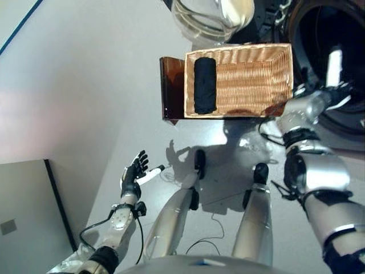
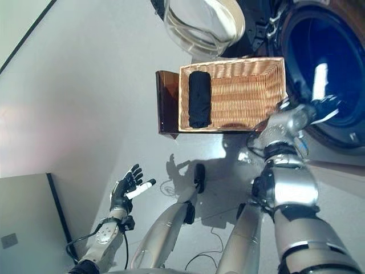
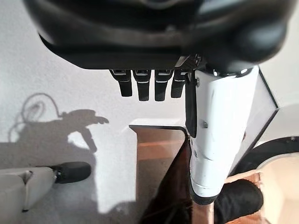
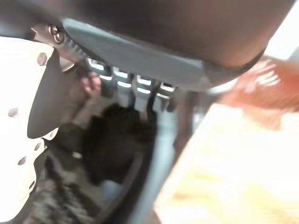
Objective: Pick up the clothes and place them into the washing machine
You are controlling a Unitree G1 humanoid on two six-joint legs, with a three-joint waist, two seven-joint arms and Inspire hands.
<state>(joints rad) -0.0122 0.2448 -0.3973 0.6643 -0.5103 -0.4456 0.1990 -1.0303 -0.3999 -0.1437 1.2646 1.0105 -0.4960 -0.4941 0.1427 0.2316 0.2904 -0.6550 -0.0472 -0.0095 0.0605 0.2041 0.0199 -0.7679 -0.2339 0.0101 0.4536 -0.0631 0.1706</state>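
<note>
Grey floor, woven basket (image 1: 251,80), rolled black cloth (image 1: 205,85).

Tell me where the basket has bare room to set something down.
The basket is bare across its weave from the rolled black cloth at one end to the wall nearest the washer drum. That corner is crowded by the right hand. The left hand hangs open, well clear.
</note>
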